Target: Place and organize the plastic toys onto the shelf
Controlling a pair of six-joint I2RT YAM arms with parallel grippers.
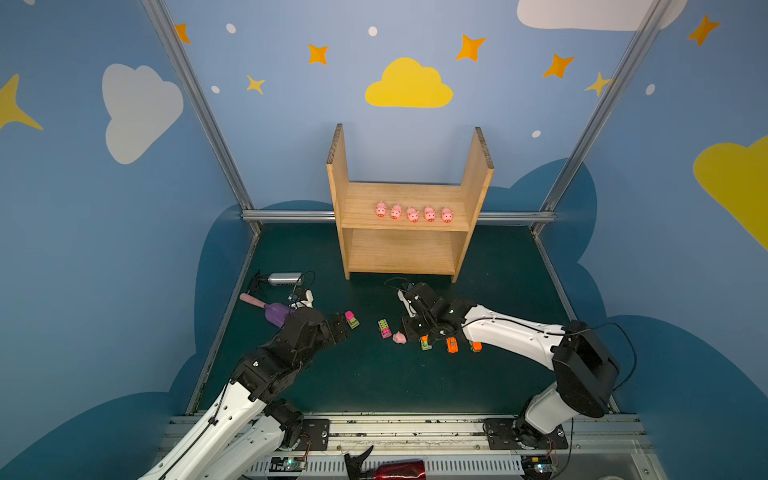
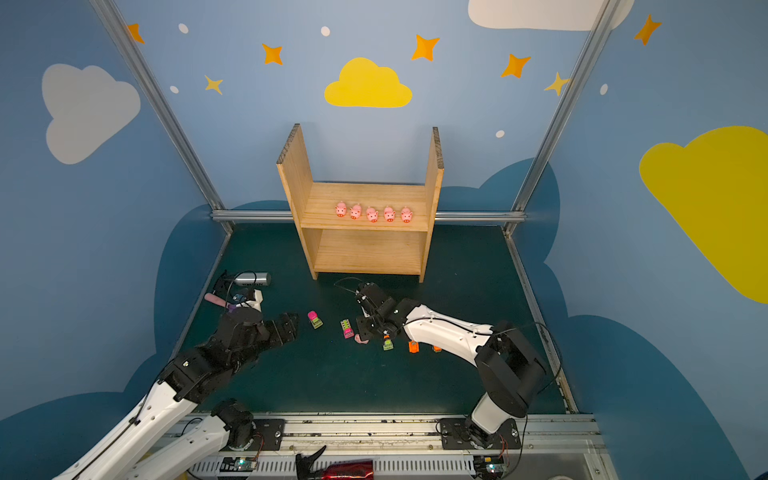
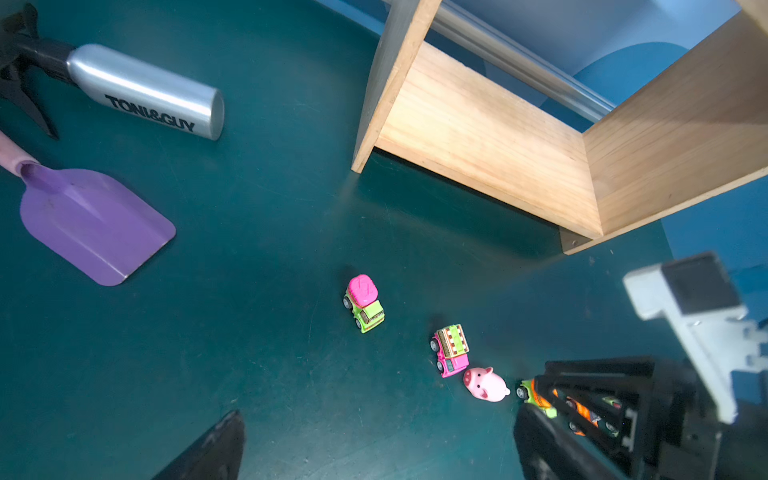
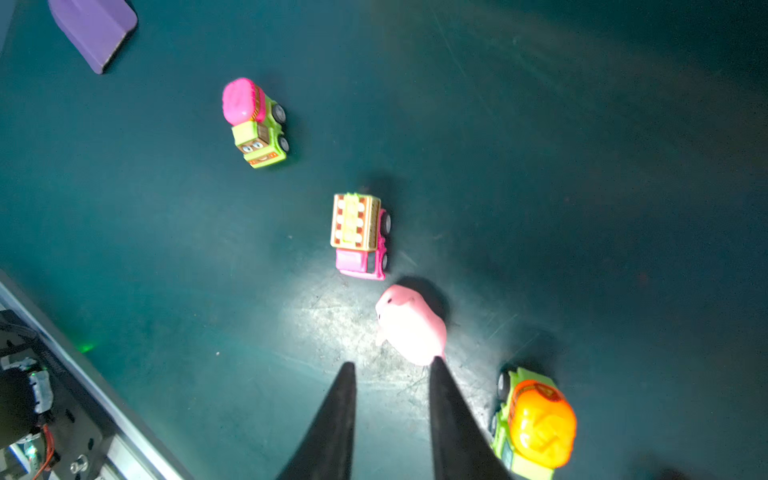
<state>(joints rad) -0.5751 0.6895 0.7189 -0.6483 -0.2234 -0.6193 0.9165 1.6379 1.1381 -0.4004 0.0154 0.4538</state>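
Toy pigs, five in a row, stand on the upper board of the shelf in both top views. The shelf stands at the middle of the table's back edge. A sixth pig lies mid-table, with a pink truck just beside it and a mixer truck farther toward the left edge. My right claw is low at that pig. A lime truck, an orange car and another orange toy sit along my right arm. My left claw hangs near the mixer truck. A bottle and a scoop lie by the left edge.

From my left wrist, my left claw's fingers stand wide apart with nothing between them. The mixer truck, the pink truck and the pig run in a slanted line toward my right claw.

From my right wrist, my right claw's fingers are drawn close, with only a narrow gap and nothing in it. The pig, blurred, lies just past the tips and only looks as if it meets one of them. The lime truck is just beside that finger.
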